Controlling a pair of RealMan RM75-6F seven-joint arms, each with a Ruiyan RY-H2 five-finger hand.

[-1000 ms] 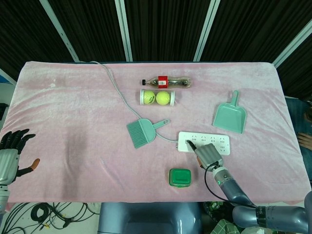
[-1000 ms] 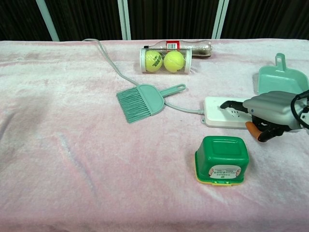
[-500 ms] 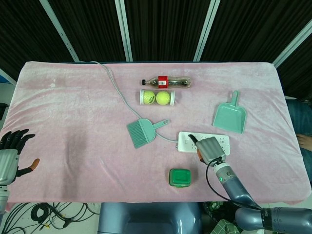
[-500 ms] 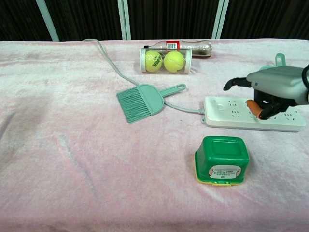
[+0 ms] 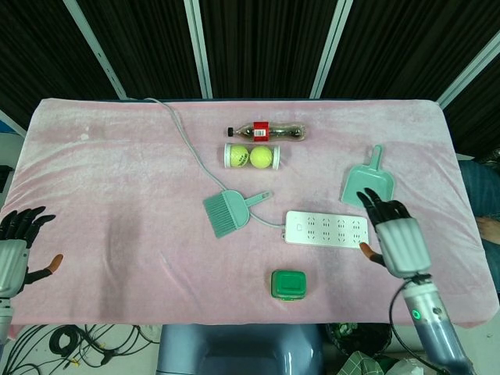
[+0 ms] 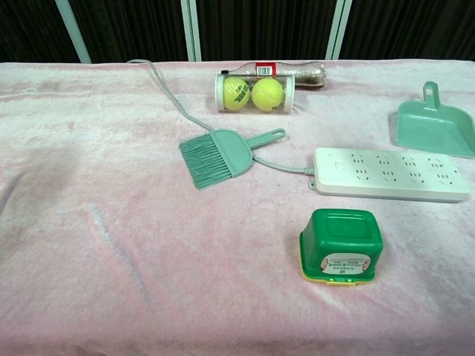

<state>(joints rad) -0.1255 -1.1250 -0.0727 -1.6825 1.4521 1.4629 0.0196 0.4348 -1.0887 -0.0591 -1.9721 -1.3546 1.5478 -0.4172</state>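
My right hand (image 5: 396, 234) hovers open, fingers spread, just right of the white power strip (image 5: 326, 229), holding nothing; the chest view does not show it. The power strip (image 6: 391, 173) lies flat with its grey cable running toward the far left. My left hand (image 5: 17, 244) sits open at the table's near-left edge, away from everything. A green box (image 5: 288, 284) stands in front of the strip (image 6: 341, 245). A teal brush (image 5: 230, 211) lies left of the strip (image 6: 223, 154).
A teal dustpan (image 5: 369, 184) lies behind the right hand (image 6: 433, 125). A clear tube of tennis balls (image 5: 253, 156) and a plastic bottle (image 5: 269, 132) lie at the back centre. A pink cloth (image 5: 117, 203) covers the table.
My right hand lifted off the power strip, moved right, and opened its fingers. It has left the chest view. The left hand has stayed put.
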